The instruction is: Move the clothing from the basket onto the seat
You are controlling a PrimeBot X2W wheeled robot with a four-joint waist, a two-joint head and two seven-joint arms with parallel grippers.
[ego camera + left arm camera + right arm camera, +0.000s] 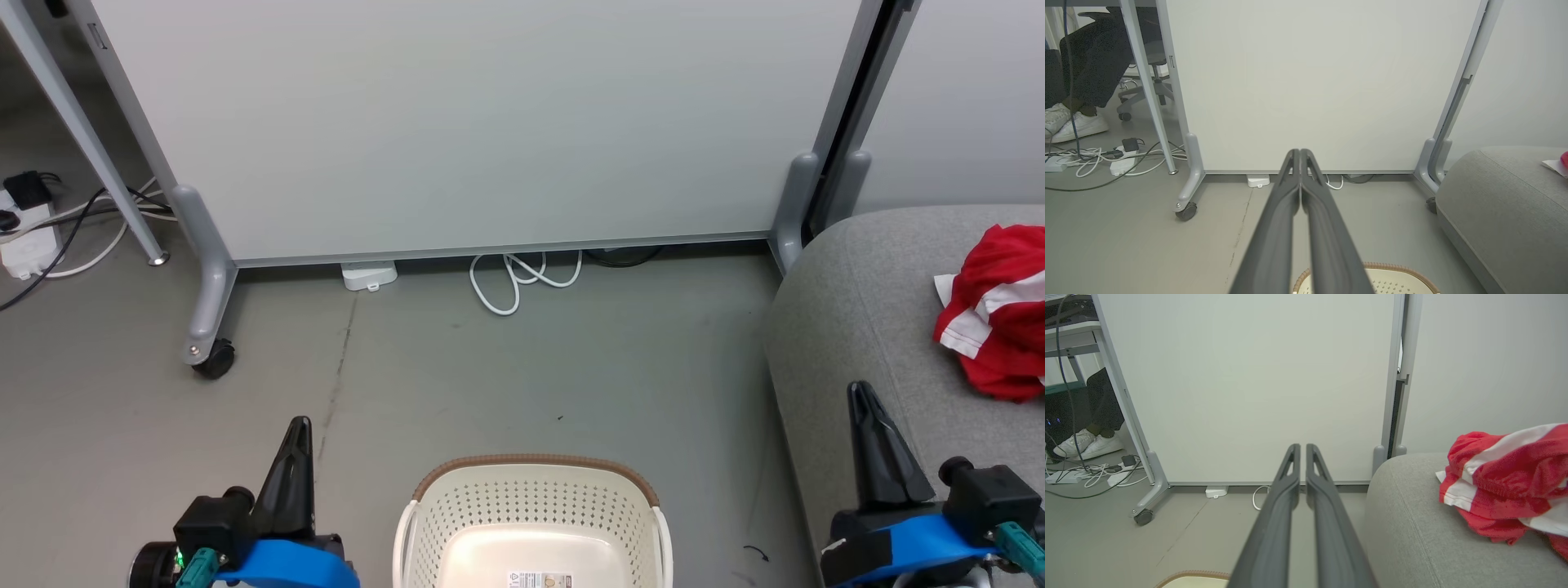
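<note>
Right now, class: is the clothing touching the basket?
Apart. The head view shows the clothing lying on the seat, while the basket stands on the floor, with bare seat and floor between them.

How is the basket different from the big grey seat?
The basket is cream plastic full of little holes; the seat is soft grey fabric. The basket's bottom shows bare, while the seat has the red clothing lying on it. The seat is much bigger than the basket. Both have rounded edges.
</note>
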